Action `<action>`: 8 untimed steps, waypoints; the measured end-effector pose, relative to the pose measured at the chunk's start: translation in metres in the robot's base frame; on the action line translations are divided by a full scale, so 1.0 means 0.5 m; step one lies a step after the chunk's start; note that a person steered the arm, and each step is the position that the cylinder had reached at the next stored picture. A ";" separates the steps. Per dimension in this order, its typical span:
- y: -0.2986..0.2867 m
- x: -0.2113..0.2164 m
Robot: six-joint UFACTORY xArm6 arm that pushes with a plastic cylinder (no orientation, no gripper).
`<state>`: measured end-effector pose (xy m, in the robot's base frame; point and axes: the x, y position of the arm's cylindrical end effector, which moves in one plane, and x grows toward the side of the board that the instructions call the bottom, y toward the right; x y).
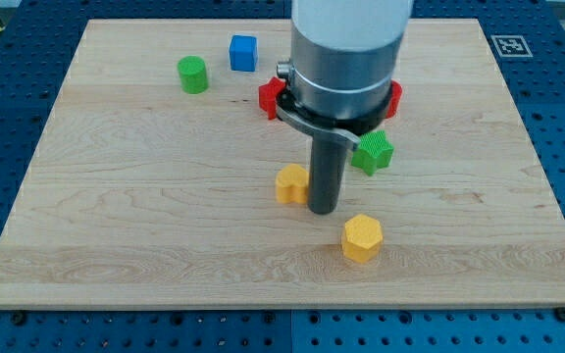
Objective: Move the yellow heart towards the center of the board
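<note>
The yellow heart [289, 183] lies near the middle of the wooden board [116, 196]. My tip [323, 210] stands right beside it, on its right side at the view's lower edge of the heart, touching or nearly touching it. A yellow hexagon block [362, 237] lies below and to the right of my tip, apart from it. A green block [372, 152] sits to the right of the rod, partly behind it.
A green cylinder [193, 75] and a blue cube [243, 52] lie at the view's upper left. A red block [269, 99] shows left of the arm's body and another red piece [394, 98] shows right of it, both partly hidden.
</note>
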<state>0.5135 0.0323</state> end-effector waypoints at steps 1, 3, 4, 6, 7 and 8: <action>-0.037 -0.027; -0.059 -0.021; -0.065 0.007; -0.108 -0.030; -0.108 -0.071; -0.108 -0.096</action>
<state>0.4657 -0.0218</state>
